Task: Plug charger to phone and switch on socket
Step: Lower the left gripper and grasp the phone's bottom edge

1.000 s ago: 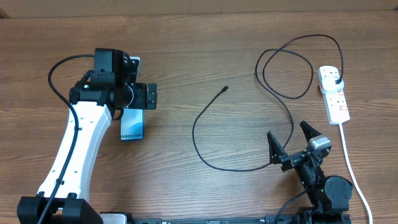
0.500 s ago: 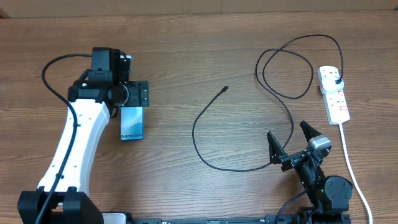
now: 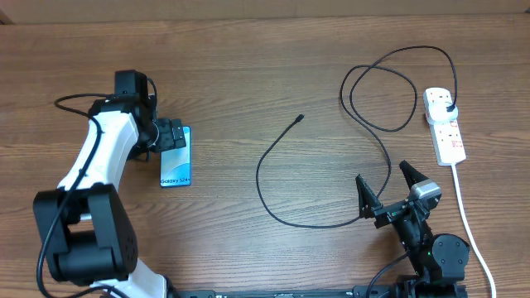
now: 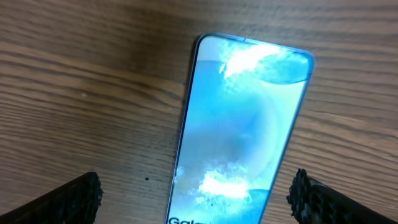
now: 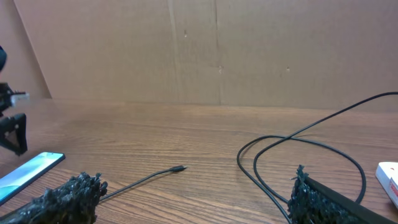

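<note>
Overhead: hovering w/ left gripper [image 3: 175, 135] spread over Galaxy S24 phone [image 3: 176, 168], table [image 3: 248, 66] left; right gripper [image 3: 381, 172] spread, idle by charger cable [image 3: 257, 174]; plug [image 3: 448, 103] in power strip [image 3: 447, 136]. Left wrist: fingers [image 4: 71, 196] straddling phone, not touching. Right wrist: connector tip [image 5: 179, 168] loose, well apart from phone. Prob. securing phone; next, grab tip.

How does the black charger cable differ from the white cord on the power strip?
The charger cable is thin and black; the white cord is thicker. The charger cable curls in loops; the white cord runs almost straight toward the robot. The charger cable ends in a free tip; the white cord's end is out of view. Both join the power strip.
</note>
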You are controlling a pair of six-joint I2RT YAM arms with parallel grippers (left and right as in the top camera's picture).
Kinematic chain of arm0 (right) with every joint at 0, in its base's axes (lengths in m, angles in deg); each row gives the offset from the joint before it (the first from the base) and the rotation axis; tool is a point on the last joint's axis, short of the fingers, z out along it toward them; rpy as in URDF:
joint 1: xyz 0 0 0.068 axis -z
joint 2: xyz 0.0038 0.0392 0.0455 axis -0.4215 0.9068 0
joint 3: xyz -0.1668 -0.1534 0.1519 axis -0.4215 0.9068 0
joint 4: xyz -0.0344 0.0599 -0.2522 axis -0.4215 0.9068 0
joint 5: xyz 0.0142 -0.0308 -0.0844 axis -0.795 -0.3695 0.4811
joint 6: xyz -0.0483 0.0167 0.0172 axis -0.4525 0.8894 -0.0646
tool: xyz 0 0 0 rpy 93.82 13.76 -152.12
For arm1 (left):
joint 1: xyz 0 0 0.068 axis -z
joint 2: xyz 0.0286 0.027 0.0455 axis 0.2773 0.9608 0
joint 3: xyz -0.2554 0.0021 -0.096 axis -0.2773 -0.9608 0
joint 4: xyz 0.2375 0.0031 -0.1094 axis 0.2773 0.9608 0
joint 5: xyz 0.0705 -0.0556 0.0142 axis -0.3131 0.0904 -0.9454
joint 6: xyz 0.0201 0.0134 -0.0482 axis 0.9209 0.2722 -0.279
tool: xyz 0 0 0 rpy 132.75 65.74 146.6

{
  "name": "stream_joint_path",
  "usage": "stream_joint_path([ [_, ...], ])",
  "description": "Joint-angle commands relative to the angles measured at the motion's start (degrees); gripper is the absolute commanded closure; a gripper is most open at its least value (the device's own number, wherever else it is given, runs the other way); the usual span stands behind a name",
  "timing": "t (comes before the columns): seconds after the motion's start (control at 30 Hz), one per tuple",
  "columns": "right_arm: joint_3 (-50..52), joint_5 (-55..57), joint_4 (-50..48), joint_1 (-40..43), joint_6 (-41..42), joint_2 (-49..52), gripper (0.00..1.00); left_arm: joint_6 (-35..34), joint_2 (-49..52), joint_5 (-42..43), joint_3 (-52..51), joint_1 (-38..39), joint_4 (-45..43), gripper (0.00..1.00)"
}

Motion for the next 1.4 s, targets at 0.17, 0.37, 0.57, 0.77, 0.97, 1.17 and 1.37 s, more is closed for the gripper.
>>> stream_joint_path([
  [0.17,0.6,-0.2,-0.3,-0.3,0.2,-0.6,0.0,-2.3,5.3,1.9,1.2,0.5,-0.1,0.0],
  [0.37,0.6,-0.2,-0.3,-0.3,0.2,-0.6,0.0,-2.3,5.7,2.3,1.2,1.5,-0.5,0.0],
  [0.57,0.6,-0.2,-0.3,-0.3,0.2,-0.6,0.0,-2.3,6.3,1.9,1.0,3.0,-1.5,0.0],
  [0.77,0.6,-0.2,-0.3,-0.3,0.2,-0.6,0.0,-2.2,8.8,1.9,1.0,3.3,-1.7,0.01],
  [0.97,0.6,-0.2,-0.3,-0.3,0.2,-0.6,0.0,-2.3,10.2,1.9,1.0,3.4,-1.8,0.04],
  [1.17,0.6,-0.2,-0.3,-0.3,0.2,-0.6,0.0,-2.3,10.5,1.9,1.0,3.8,-1.8,0.11],
  [1.37,0.6,-0.2,-0.3,-0.3,0.2,-0.6,0.0,-2.3,10.6,1.8,1.0,4.6,-1.8,0.13],
])
